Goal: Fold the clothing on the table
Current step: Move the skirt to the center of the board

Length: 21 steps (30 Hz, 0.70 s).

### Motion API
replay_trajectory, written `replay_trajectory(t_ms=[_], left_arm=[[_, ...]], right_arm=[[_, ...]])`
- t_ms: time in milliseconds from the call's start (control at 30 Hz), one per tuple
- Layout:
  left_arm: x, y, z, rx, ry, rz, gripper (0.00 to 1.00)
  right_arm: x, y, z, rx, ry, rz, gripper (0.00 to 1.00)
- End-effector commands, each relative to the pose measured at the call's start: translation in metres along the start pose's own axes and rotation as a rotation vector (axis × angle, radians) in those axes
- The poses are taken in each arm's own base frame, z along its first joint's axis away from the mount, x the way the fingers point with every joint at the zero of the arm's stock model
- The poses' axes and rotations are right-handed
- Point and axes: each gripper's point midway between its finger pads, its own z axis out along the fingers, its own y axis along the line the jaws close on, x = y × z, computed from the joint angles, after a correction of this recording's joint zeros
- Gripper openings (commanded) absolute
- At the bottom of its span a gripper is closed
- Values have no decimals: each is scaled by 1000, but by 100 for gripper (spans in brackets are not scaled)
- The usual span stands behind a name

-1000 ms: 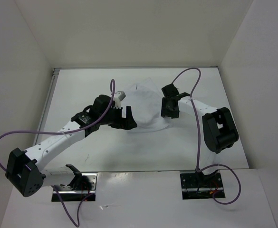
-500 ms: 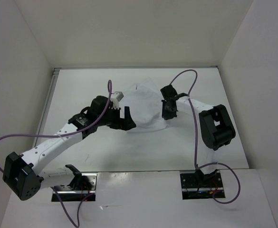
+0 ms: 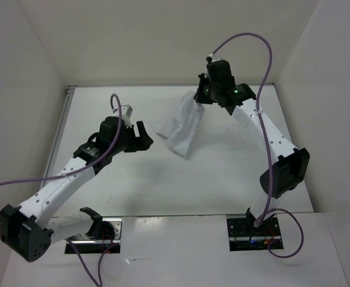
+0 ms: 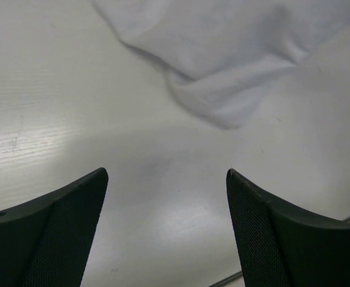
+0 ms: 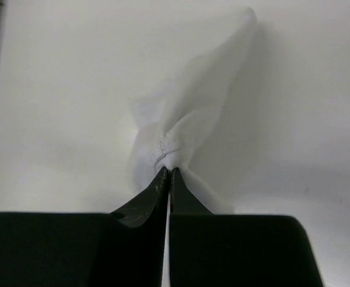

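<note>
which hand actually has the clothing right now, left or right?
The right hand: it is pinched shut on a bunch of the clothing. The left hand is open and empty, short of the fabric.

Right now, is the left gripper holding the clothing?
No, the left gripper is open above the bare table, and the clothing lies ahead of it, not touching it.
</note>
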Motion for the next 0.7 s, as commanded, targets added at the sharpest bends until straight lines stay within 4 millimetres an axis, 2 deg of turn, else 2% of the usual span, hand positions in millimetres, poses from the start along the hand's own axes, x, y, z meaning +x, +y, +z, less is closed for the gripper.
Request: replay_trajectory(t_ms=[0, 33, 100, 133, 167, 200, 267, 300, 333, 367, 433, 467, 500, 533, 567, 633, 667], left_arm=[[-33, 16, 16, -114, -48, -64, 86], [-40, 17, 17, -103, -62, -76, 86], [-49, 9, 13, -41, -96, -105, 85], [-49, 13, 14, -32, -104, -126, 85], [-45, 9, 11, -5, -92, -125, 85], [-43, 14, 12, -13, -85, -142, 84], [-40, 17, 13, -13, -75, -148, 84], [-40, 21, 13, -25, -71, -164, 84], [-35, 25, 14, -26, -58, -169, 84], [-37, 24, 11, -22, -65, -169, 84], [-36, 26, 9, -21, -67, -174, 84], [-38, 23, 6, -7, -73, -172, 84], [-39, 26, 3, -14, -76, -177, 84], [-34, 28, 5, -20, -66, -178, 84], [-32, 29, 5, -25, -58, -179, 84], [-30, 34, 6, -37, -55, -186, 84], [-29, 32, 5, -25, -48, -186, 84]], right_arm=[[0, 43, 6, -163, 61, -38, 0], [-10, 58, 5, -212, 36, -53, 0], [-17, 65, 15, -224, 33, -43, 0], [-23, 79, 27, -252, 41, -35, 0], [-20, 81, 32, -252, 71, -35, 0], [-27, 95, 43, -272, 59, -44, 0], [-26, 119, 44, -320, 66, -78, 0], [-44, 132, 44, -360, 20, -93, 0], [-47, 149, 37, -427, 17, -114, 0], [-77, 163, 10, -484, -73, -120, 0], [-91, 175, 2, -535, -122, -91, 0], [-104, 174, -7, -522, -172, -87, 0], [-125, 173, -31, -533, -237, -74, 0], [-130, 175, -42, -546, -252, -51, 0], [-142, 167, -51, -534, -285, -44, 0], [-149, 161, -72, -509, -310, -24, 0], [-147, 156, -72, -482, -302, -3, 0]])
